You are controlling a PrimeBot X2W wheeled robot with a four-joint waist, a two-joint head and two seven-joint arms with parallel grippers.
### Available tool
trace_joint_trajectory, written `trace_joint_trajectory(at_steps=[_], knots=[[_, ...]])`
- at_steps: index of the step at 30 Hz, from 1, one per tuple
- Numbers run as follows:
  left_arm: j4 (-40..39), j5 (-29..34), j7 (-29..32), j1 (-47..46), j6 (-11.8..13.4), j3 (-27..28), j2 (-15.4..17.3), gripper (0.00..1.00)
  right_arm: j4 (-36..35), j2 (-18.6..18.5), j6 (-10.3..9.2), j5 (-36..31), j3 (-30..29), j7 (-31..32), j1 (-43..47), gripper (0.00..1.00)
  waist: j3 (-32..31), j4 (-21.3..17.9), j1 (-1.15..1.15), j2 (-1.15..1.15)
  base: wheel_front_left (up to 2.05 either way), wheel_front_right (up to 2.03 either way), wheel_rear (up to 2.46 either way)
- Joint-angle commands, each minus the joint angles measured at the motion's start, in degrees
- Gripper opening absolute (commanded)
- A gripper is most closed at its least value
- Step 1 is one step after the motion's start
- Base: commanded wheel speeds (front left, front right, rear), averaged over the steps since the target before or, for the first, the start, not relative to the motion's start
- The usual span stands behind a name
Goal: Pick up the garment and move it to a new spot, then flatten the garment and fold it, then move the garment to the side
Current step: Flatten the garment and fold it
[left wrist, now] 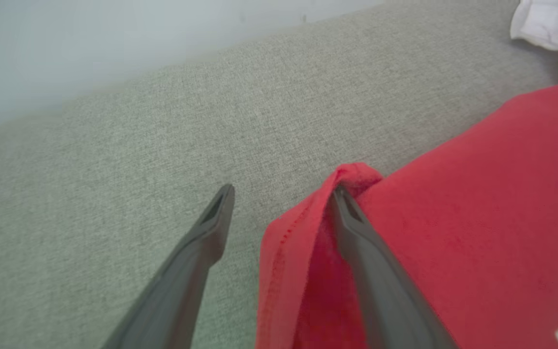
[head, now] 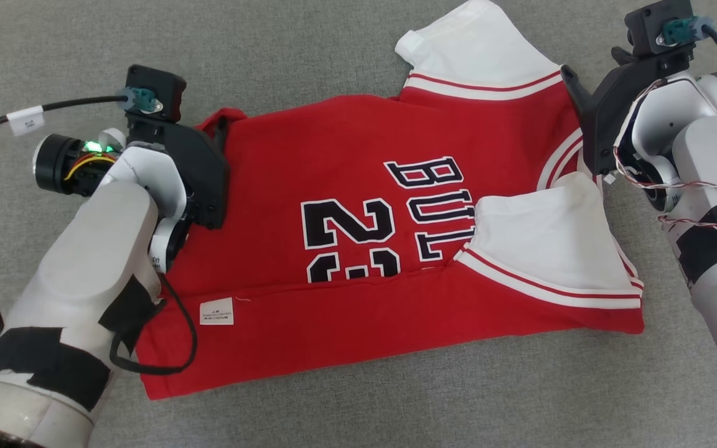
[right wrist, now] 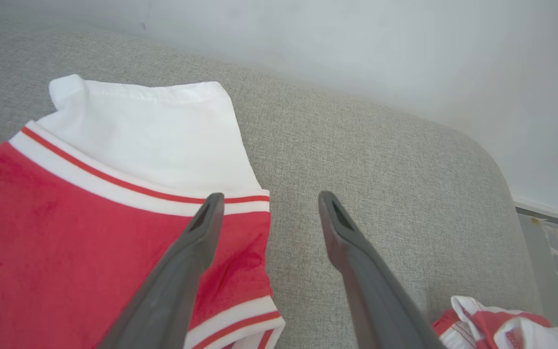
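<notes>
Jersey [head: 358, 186], red with black-and-white "BUL" lettering and a 23, lies spread across the middle of the grey upholstered surface [head: 333, 50], hem to the left and shoulders to the right. Its near long edge is folded up over the front, hiding the lower part of the number and showing a small white label [head: 216, 311] near the left end. One white sleeve [head: 470, 50] sticks out on the far side; the other sleeve [head: 545, 242] is folded in onto the chest.

The left gripper [left wrist: 284, 191] sits at the far left corner of the hem with jaws spread wide. One finger [left wrist: 356, 232] is tucked inside a raised fold of red cloth, the other over bare upholstery.

The right gripper [right wrist: 270, 196] hovers at the far right shoulder, jaws likewise apart and gripping nothing. One finger is above the red-striped trim, the other above grey fabric.
</notes>
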Motion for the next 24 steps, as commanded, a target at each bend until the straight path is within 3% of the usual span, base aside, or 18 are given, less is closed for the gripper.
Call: trace_joint_trajectory(at_steps=[1,7,13,20,24], knots=[[0.54,0.3,-0.61,-0.74,-0.22,-0.12,-0.48,1.0,0.87,-0.34,-0.16,0.57,0.29,-0.87,-0.85,1.0,0.05,0.12,-0.02,-0.01,0.0,0.0,0.0],[1.55,-0.74,-3.88,-0.27,-0.6,0.62,-1.37,1.0,2.77,-0.89,-0.16,2.3,0.96,-3.21,-0.37,1.0,-1.6,0.95,-0.02,-0.01,0.0,0.0,0.0],[0.15,-4.9,-7.7,4.65,-2.86,2.97,-2.56,1.0,1.16,-3.81,-0.16,6.29,2.08,-3.58,4.28,1.0,-5.98,2.34,-0.02,-0.01,0.0,0.0,0.0],[-4.64,-7.09,-15.66,13.27,-0.93,5.44,-1.55,1.0,-4.29,-7.0,-0.16,9.49,-0.36,-8.07,12.96,1.0,-10.05,3.37,-0.02,-0.01,0.0,0.0,0.0],[-8.64,-7.62,-19.61,20.84,1.75,6.66,-0.02,1.0,-8.33,-7.38,-0.16,10.28,-4.84,-11.05,20.66,1.0,-12.33,3.87,-0.02,-0.01,0.0,0.0,0.0]])
